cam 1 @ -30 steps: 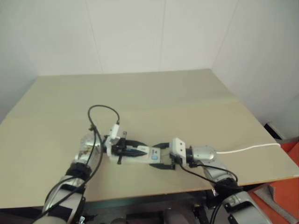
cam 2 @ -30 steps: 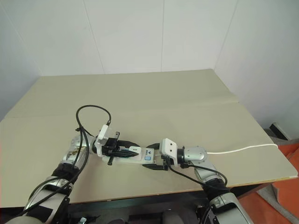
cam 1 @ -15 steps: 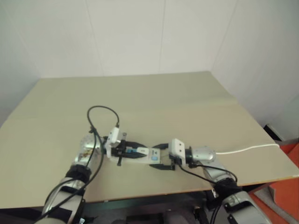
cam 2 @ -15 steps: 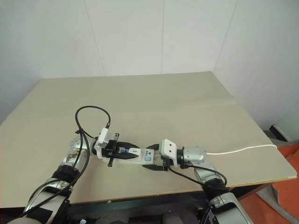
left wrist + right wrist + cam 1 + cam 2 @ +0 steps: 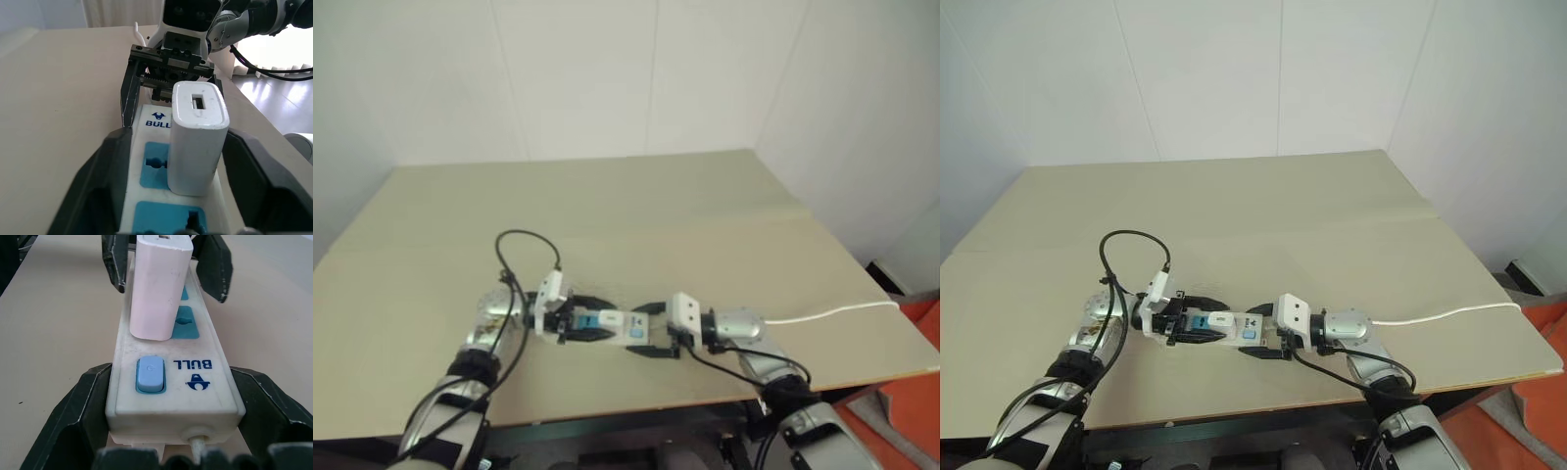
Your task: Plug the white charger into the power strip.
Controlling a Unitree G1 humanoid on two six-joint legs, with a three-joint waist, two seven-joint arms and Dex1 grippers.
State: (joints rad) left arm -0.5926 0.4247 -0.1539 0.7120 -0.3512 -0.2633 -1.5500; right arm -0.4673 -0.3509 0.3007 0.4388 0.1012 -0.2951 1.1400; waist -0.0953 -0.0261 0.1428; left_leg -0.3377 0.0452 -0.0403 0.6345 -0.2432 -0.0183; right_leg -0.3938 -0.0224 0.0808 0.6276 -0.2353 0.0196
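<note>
The white charger (image 5: 198,142), a small boxy plastic plug adapter, stands upright in a blue socket face of the power strip (image 5: 171,382), a long flat white plastic bar, and it looks seated, so the plugging step seems done or nearly so. The left gripper (image 5: 188,161) has its black jaws spread apart on either side of the charger with a gap showing on each flank, so nothing is clamped; judging by that gap, it has let go and only brackets the charger. The right gripper (image 5: 171,401) has its jaws set wide around the strip's cord end, beside the blue switch (image 5: 149,374); whether the pads press the strip's sides I cannot tell, but the placing reads as bracing the strip so it does not slide under a push.

Outward from the strip, its thin white cord (image 5: 832,311) runs off toward the robot's right along the beige tabletop (image 5: 1263,206). A black cable (image 5: 1131,257) loops above the left wrist, on the strip's left. The strip lies near the tabletop's near edge.
</note>
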